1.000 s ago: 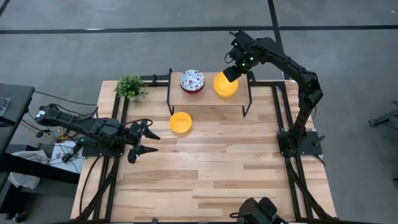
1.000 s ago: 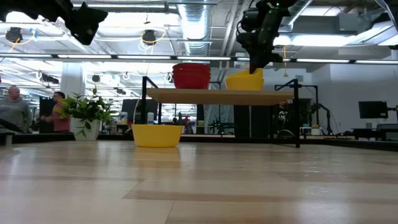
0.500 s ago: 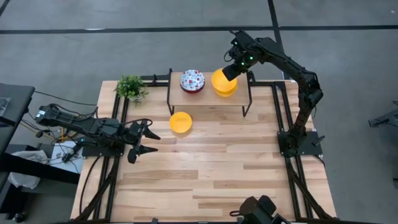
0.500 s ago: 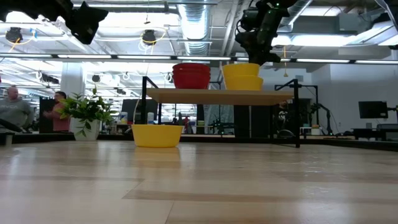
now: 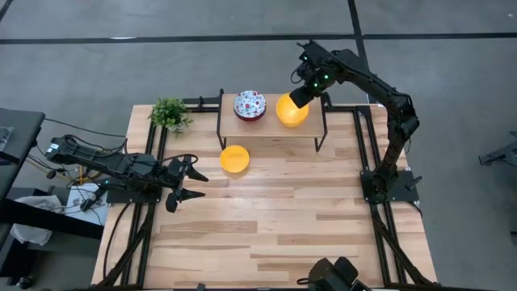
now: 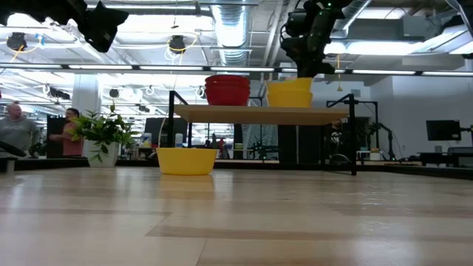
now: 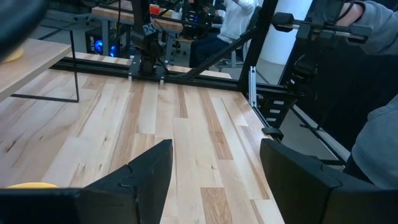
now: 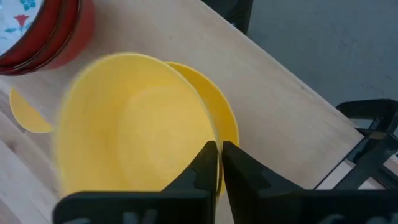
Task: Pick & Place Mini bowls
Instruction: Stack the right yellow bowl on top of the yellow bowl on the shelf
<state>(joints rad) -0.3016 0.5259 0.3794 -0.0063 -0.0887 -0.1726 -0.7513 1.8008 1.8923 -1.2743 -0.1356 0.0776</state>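
Bowl (image 8: 134, 134), yellow, looks light, stiff and slick, so my right gripper (image 8: 221, 163) pinches its thin rim, clamped shut on it above the shelf (image 5: 271, 125).

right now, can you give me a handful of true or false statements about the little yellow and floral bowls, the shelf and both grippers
1. The right gripper is shut on the rim of a plain yellow mini bowl above the small wooden shelf. True.
2. A second yellow bowl lies under the gripped one on the shelf. True.
3. The stack of white floral-patterned bowls sits on the tabletop below the shelf. False: it is on the shelf, beside the yellow ones.
4. The left gripper holds a yellow bowl. False: it is open and empty at the table's left side.
5. A lone yellow bowl rests on the wooden table in front of the shelf. True.
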